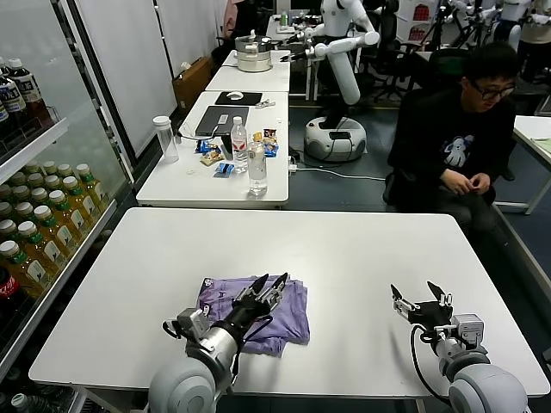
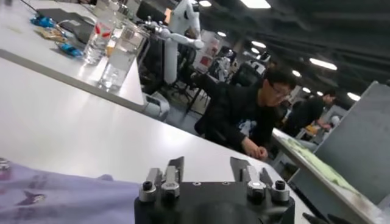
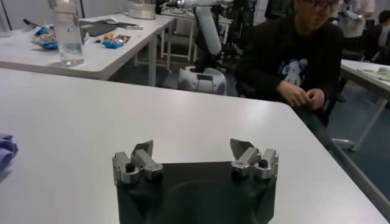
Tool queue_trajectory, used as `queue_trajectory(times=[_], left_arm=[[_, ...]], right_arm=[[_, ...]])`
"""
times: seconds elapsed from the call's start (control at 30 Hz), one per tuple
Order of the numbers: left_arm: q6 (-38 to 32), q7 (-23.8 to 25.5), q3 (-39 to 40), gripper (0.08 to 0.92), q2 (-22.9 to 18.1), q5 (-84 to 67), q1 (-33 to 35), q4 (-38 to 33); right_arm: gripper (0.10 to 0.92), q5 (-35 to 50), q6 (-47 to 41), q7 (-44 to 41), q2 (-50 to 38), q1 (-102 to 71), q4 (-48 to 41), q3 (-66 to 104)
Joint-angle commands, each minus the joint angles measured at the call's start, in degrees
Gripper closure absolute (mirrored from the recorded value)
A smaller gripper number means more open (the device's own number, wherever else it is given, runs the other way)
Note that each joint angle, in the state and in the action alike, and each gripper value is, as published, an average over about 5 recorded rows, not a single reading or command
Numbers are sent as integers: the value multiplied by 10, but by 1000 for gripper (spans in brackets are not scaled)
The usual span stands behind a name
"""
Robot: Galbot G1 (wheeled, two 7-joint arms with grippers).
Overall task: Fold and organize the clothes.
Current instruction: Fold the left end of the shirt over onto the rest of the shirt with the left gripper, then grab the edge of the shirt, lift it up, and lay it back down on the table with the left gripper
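Observation:
The lavender T-shirt (image 1: 277, 314) lies folded into a compact bundle on the white table (image 1: 344, 258), near the front edge, left of the middle. Its fabric with small dark marks also shows in the left wrist view (image 2: 55, 198), and a corner of it in the right wrist view (image 3: 5, 150). My left gripper (image 1: 269, 283) hovers just over the bundle's far side, jaws open with nothing between them (image 2: 209, 167). My right gripper (image 1: 418, 293) stands open over bare table at the front right, well apart from the shirt, its jaws wide and empty (image 3: 192, 148).
A second table (image 1: 215, 172) behind carries water bottles (image 1: 256, 168), snacks and a laptop. A seated person in black (image 1: 456, 138) is beyond the far right corner. Shelves of drink bottles (image 1: 34, 232) line the left side. Another robot (image 1: 340, 52) stands farther back.

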Motion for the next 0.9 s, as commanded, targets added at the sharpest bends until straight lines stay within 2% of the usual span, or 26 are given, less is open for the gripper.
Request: queue_trajectory(times=[0.03,0.2,0.33,0.73,0.83,0.9], left_arm=[[-52,-7,-81,373,31,152,64,41],[-90,-42,-112,233,44,245,89,98],[-97,-54,-113,182,40,270,93,126],[-73,-42,-89,177,27,234,88,133],[-69,-35,-88,213,27,214,87,130],[-66,-30,-90,268,27,192,85,128]], right_arm=[[203,0,1,0,1,0,0,0],[203,-1,2,0,2,-1,3,0],[203,-1,2,0,3,-3,5,0],[203,0,1,0,1,-14,21,6],[203,1,1,0,0,-16,25,7],[203,2,1,0,0,-17,27,8]])
